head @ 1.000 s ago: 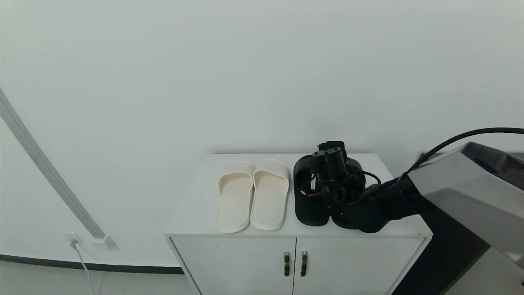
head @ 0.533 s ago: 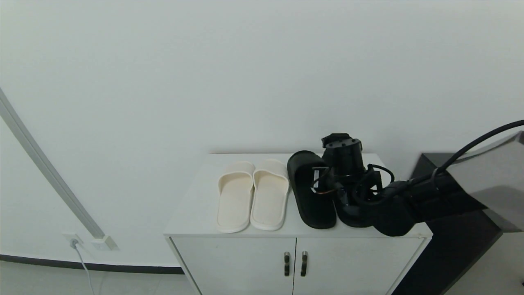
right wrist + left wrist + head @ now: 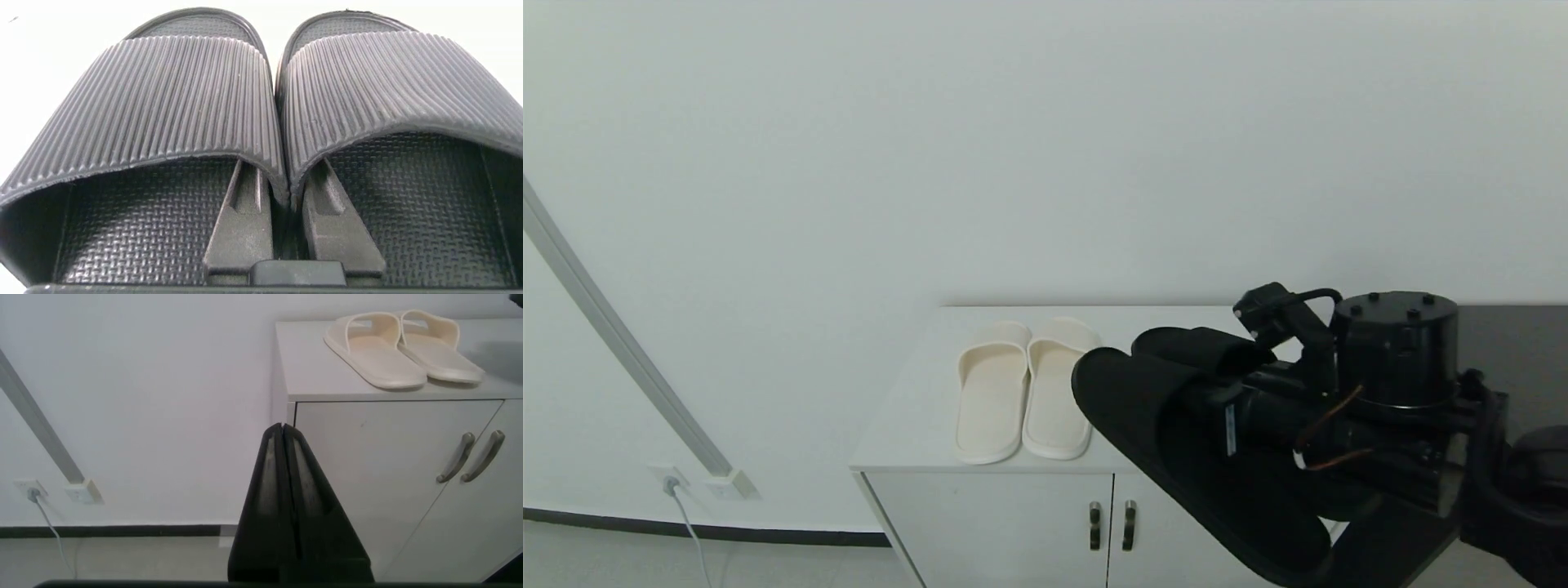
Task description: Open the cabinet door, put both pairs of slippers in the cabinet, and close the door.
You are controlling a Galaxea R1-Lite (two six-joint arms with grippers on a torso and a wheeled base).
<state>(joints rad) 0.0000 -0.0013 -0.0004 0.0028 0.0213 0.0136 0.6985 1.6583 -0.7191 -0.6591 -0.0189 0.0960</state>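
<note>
plain white wall fills the background, with a white cabinet (image 3: 907,425) standing against it at the lower centre of the head view.

the right gripper (image 3: 286,227) is clamped on the pair of black slippers (image 3: 1143,400). in the right wrist view one finger sits inside each slipper, under its ribbed strap, and the two inner side walls that meet are pinched between the fingers (image 3: 239,233). in the head view the pair is at the lower right of the frame, held off the cabinet top. it hangs tilted in front of the cabinet's right half, toes toward the upper left and heels toward the bottom edge, and covers much of the right door.

the left gripper (image 3: 283,441) has its two fingers pressed flat together with nothing between them. it sits at the lower centre of the left wrist view, beside the cabinet's side wall and below its top.

the white slippers (image 3: 1025,388) lie side by side, touching, on the cabinet top, left of centre, with their heels near the front edge. both cabinet doors are shut, and the two handles (image 3: 1112,525) stand upright just beside each other where the doors meet.

at the lower left of the head view a wall socket (image 3: 670,482) has a cable plugged in, and a grey duct (image 3: 605,327) runs diagonally up the wall from it.
</note>
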